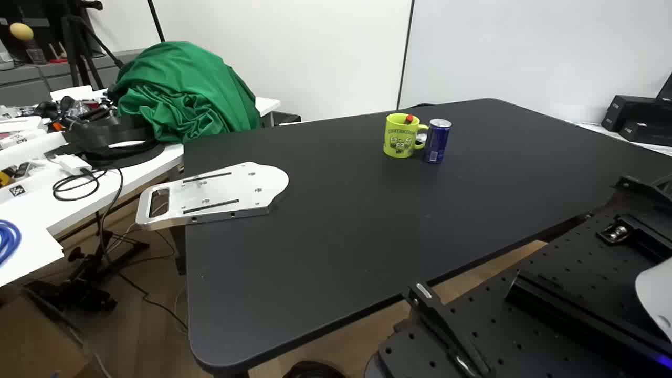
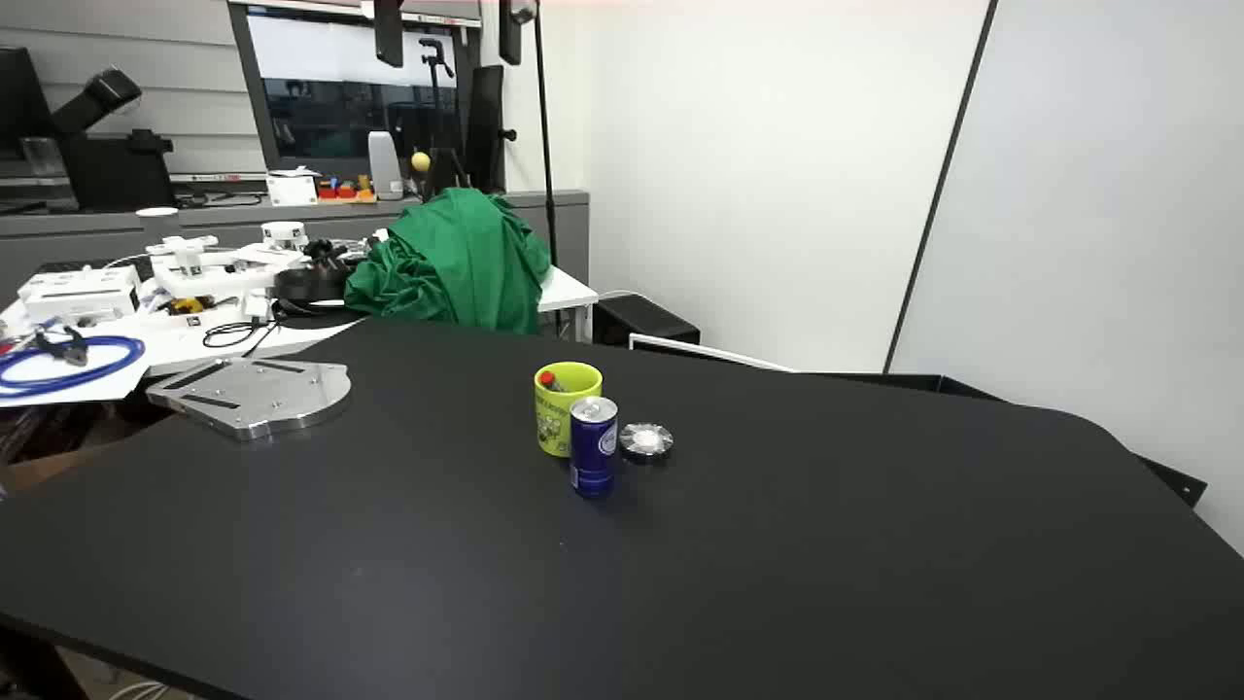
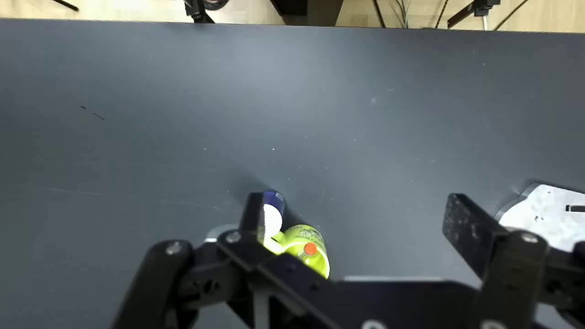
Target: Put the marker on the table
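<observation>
Robotiq gripper (image 3: 356, 218), jaws parted, above the black tabletop (image 3: 320, 123); red-tipped marker (image 3: 310, 248) leaning inside the lime-yellow mug (image 3: 305, 232).
Advisable: centre over its upper end, pinch lightly, lift clear before moving sideways.

I can read no words through my feed; the print on the yellow mug (image 1: 399, 140) and blue can (image 1: 437, 142) blurs.

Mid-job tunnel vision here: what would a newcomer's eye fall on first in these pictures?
Probably the bright yellow-green mug on the black table, the red-ended marker inside it and a blue can beside it. Then the green cloth heaped on the cluttered white table. In the wrist view, the dark pincer looms low, its jaws wide apart.
</observation>
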